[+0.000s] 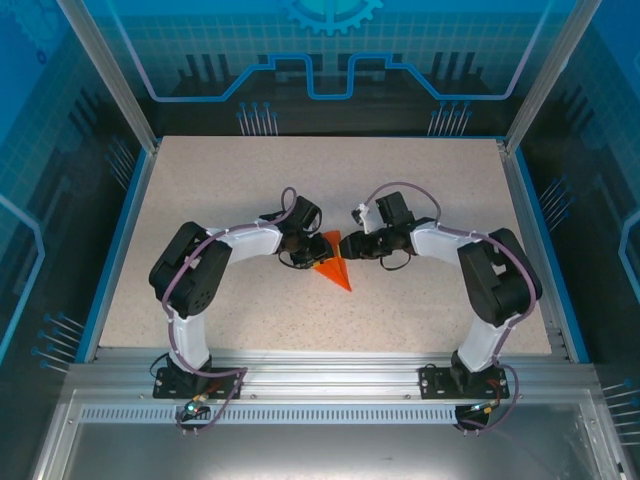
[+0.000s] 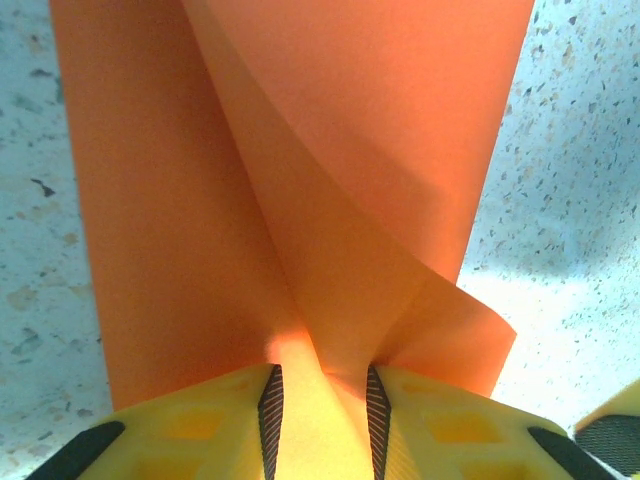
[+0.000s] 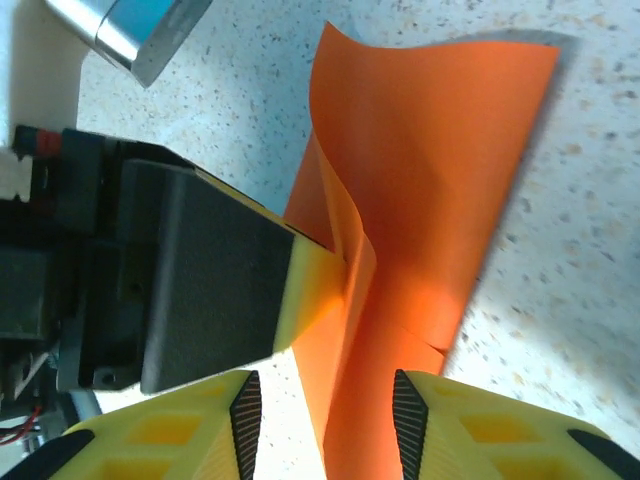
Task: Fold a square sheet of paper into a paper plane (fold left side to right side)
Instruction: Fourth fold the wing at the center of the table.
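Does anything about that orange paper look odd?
Yes: the paper is not flat. One flap curls up off the table beside the part-open left pincer, so the fold looks loose, not creased.

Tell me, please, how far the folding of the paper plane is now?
Done: the orange paper has a pointed, folded outline on the table. In hand: the left gripper stands part open at a raised fold; the right gripper stands open around the paper. Left: the flaps curl up loose, so it is no flat, creased dart yet.
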`<action>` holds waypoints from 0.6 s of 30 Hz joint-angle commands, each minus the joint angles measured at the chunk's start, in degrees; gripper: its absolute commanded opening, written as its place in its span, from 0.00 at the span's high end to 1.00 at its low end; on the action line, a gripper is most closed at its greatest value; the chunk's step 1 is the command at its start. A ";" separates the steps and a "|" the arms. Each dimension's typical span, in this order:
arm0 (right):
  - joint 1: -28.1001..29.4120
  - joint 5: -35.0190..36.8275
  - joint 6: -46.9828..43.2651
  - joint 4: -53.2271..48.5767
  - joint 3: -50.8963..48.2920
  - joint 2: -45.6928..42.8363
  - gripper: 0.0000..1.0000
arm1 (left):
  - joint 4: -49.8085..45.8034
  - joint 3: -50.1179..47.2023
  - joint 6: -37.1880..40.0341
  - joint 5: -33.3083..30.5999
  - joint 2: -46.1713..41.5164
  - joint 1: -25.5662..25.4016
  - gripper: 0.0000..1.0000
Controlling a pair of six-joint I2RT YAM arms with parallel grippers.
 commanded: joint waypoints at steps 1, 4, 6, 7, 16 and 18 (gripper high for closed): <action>-0.65 -4.15 2.75 1.78 2.01 2.67 0.62 | -0.64 -0.39 0.75 0.24 -0.73 -0.29 0.67; -0.73 -3.20 2.93 1.67 1.98 3.87 0.65 | -0.64 -0.32 0.74 0.36 -0.73 -0.33 0.69; -0.90 -3.39 3.32 2.10 1.88 4.48 0.66 | -0.64 -0.43 0.83 0.28 -0.73 -0.33 0.70; -0.98 -3.65 3.56 2.48 1.96 4.77 0.66 | -0.64 -0.36 0.83 0.30 -0.69 -0.28 0.71; -1.00 -5.51 4.02 2.90 2.81 7.06 0.68 | -0.81 -0.04 0.83 0.41 -0.31 -0.27 0.72; -0.94 -5.75 4.11 3.17 2.83 7.32 0.68 | -0.90 0.07 0.84 0.38 -0.22 -0.29 0.72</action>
